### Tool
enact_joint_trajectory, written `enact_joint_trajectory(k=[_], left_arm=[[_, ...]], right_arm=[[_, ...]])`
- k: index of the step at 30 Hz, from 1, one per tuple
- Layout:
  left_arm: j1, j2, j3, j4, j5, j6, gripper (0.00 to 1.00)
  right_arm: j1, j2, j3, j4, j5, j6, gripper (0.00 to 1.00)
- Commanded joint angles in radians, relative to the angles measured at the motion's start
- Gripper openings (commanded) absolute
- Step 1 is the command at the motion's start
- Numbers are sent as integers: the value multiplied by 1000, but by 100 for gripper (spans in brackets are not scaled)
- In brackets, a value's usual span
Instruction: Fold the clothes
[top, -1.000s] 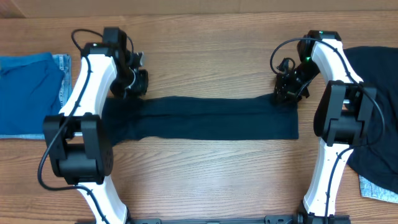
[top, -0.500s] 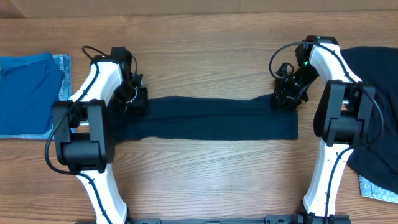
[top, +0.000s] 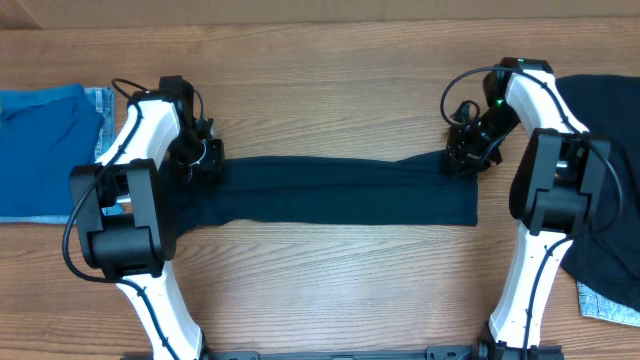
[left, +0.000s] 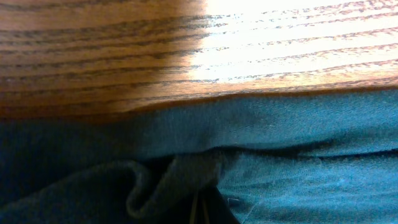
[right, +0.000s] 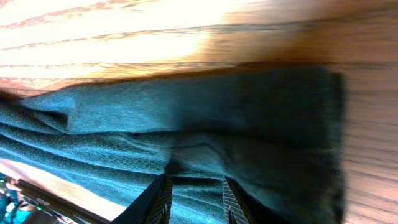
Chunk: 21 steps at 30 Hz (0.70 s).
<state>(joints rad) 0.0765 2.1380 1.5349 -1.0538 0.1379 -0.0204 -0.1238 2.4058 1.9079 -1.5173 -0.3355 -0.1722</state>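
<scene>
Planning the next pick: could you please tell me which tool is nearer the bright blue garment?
Left. The left tool grips the navy garment at the end beside the bright blue garment; the right tool sits at its opposite end, much farther away.

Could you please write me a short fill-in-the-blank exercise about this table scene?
1. The navy garment lies in a long strip on the ___ table.
2. The left gripper is ___ on that strip's end.
3. The bright blue garment lies at the table's ___ edge.
Missing words: wooden; shut; left.
</scene>
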Motion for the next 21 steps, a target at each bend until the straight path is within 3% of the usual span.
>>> enact_joint_trajectory(k=[1, 21], left_arm=[[24, 26, -16, 9, -82, -10, 6], [24, 26, -16, 12, -66, -14, 7]], right_arm=[[-37, -31, -11, 10, 58, 11, 32], [-163, -31, -2, -21, 34, 30, 48]])
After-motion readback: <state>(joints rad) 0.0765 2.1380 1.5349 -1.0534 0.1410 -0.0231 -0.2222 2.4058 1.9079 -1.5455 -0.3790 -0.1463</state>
